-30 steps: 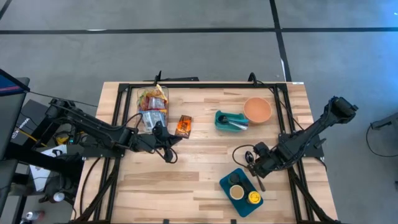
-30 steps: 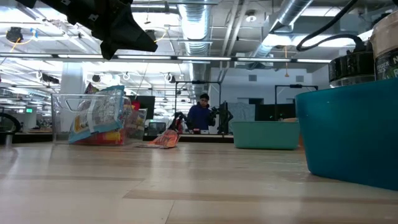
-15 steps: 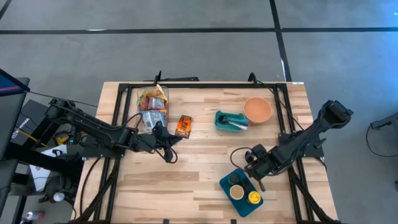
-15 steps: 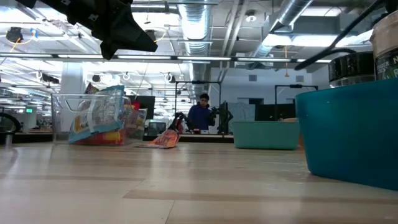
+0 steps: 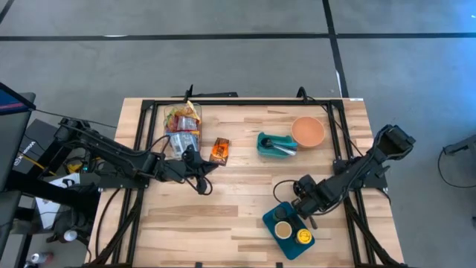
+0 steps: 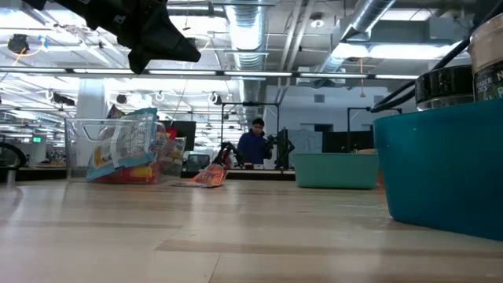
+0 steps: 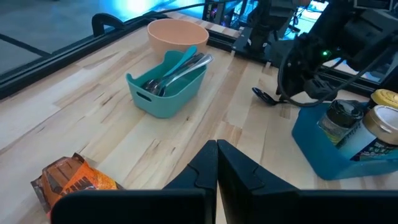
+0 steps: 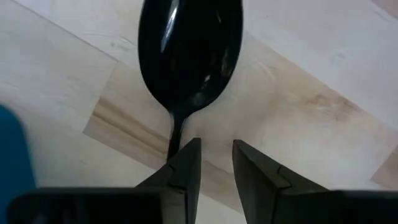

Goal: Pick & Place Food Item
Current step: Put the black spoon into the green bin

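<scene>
An orange snack packet (image 5: 219, 150) lies flat on the table beside a clear bin (image 5: 182, 126) full of snack bags. It also shows in the left wrist view (image 7: 71, 180). My left gripper (image 5: 202, 168) hovers shut and empty just near of the packet. My right gripper (image 5: 300, 197) is low over a black spoon (image 8: 189, 56) that lies on the table by the blue tray (image 5: 288, 227). Its fingers stand a narrow gap apart (image 8: 216, 155). The spoon's neck (image 8: 176, 134) runs under one finger and is hidden there. My right gripper is over the spoon's neck (image 8: 176, 138), fingers along the handle, with bare table showing in the gap between them. The finger (image 8: 185, 163) hides the handle behind the neck, so I cannot tell whether it touches the spoon. The spoon's bowl lies on the table.
A teal caddy (image 5: 277, 145) with utensils and an orange bowl (image 5: 307, 131) stand at the far right. The blue tray holds jars (image 7: 379, 121). Black frame rails (image 5: 245, 102) edge the table. A person (image 6: 253, 145) shows far behind the table.
My right arm has moved down a little, bringing its gripper closer to the table.
</scene>
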`<state>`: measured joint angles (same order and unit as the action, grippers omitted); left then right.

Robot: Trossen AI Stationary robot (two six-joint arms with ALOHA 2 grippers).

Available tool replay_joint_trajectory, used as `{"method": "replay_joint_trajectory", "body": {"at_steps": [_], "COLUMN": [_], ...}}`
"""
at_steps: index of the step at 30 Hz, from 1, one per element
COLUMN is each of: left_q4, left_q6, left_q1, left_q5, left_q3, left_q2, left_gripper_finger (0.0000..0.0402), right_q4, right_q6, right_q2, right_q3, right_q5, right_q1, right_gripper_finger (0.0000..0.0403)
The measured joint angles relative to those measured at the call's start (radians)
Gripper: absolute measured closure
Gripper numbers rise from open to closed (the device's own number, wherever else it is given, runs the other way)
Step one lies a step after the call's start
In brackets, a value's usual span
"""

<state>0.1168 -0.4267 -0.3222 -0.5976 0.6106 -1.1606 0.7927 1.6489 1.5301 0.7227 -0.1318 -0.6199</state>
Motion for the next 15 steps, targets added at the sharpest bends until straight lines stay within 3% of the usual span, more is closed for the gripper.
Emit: {"method": "replay_joint_trajectory", "body": {"at_steps": [15], "left_q4": [0.02], "left_q6": [0.0], "left_q1": [0.0], "left_q5": [0.0], "left_q3": [0.0], "left_q2": [0.0], "left_gripper_finger": [0.0401], "right_q4": [-0.007], "right_q6": [-0.008], "right_q2": [-0.012], "right_q3": [-0.023], "right_q5": [-0.028], "right_q1": [0.025], "right_gripper_finger": [0.0317]}}
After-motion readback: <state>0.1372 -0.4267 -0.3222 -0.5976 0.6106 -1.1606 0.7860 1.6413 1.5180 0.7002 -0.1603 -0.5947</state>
